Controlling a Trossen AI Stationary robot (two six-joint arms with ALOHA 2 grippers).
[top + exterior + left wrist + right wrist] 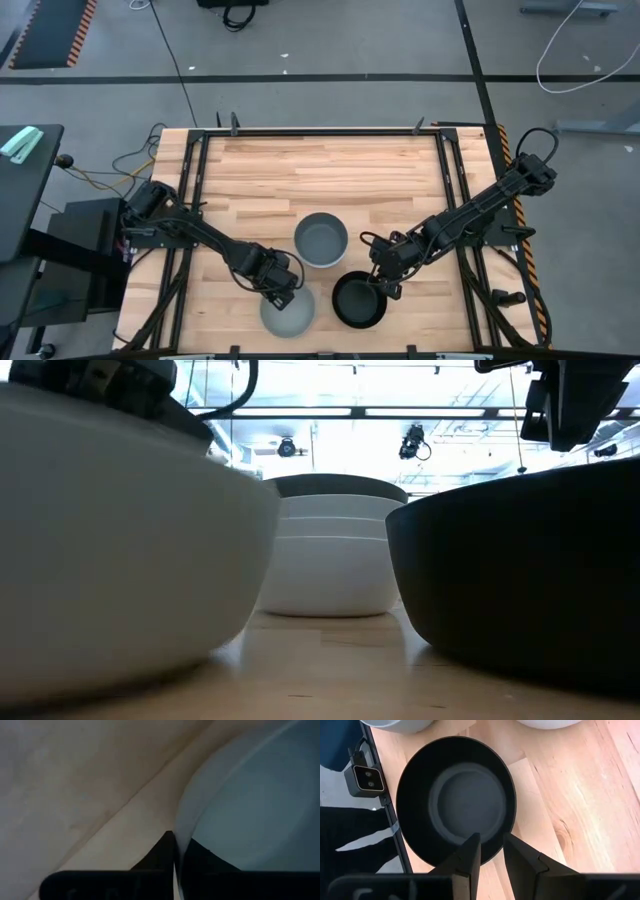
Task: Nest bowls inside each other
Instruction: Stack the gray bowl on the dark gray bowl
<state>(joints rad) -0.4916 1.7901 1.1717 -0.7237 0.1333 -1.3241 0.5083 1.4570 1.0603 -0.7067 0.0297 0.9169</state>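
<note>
At the bench's (400, 170) near edge the left pincer (284, 296) pinched the rim of the light grey-green bowl (288, 313), the right pincer (385, 284) hung parted over the black bowl's (357, 300) rim, and farther back stood the stacked bowls (321, 239).

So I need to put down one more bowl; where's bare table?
Free: the wooden table beyond the stack of bowls, and both far corners. Crowded: the near edge, where the left gripper pinches the light bowl beside the black bowl.
</note>
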